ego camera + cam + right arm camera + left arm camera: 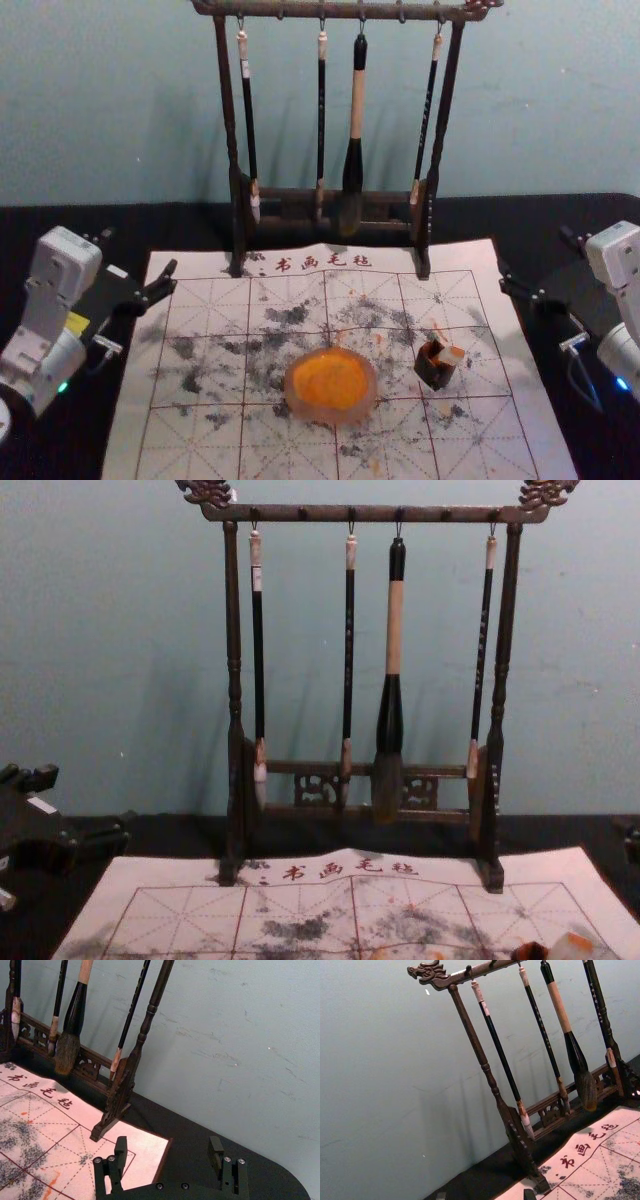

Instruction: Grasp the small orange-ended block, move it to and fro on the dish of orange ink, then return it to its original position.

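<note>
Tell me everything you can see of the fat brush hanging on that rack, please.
The fat brush hangs nearly upright, bristles down, by a dark loop from the rack's top bar, third from the left. Its handle is black at the top, tan like bare wood in the middle, then glossy black where it swells toward the bristles. These are thick and grey-brown, yellower at the tip, and hang in front of the lower rails. No gripper holds it.

A small pale block (451, 355) with an orange end rests tilted atop a dark box (434, 374), toward the mat's (520, 440) right edge. Left of it lies a round, pale-rimmed dish (291, 390) — orange ink (330, 378) covering its middle.
</note>
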Robot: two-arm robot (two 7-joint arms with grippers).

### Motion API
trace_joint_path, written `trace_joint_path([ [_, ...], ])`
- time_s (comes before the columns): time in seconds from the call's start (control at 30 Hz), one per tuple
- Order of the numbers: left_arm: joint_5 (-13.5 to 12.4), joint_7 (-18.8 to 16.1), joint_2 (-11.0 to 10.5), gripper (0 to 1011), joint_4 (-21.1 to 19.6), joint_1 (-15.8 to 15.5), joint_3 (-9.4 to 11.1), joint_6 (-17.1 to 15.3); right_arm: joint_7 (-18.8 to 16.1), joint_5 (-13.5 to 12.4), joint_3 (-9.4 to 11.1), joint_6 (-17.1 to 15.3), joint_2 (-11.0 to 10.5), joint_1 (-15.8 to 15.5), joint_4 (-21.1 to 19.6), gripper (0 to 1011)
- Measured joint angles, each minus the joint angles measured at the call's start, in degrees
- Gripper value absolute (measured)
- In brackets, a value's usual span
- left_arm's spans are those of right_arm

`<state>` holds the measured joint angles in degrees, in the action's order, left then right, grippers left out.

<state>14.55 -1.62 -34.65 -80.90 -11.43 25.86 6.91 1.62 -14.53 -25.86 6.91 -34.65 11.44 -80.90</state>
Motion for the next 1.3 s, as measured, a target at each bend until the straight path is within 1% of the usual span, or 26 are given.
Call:
trace_joint_path([
  [1.3, 0.00, 0.00, 0.00, 1001, 0.00, 0.00, 0.00, 0.00, 0.00, -0.02, 0.00, -0.01, 0.00, 0.00, 0.00, 1000],
])
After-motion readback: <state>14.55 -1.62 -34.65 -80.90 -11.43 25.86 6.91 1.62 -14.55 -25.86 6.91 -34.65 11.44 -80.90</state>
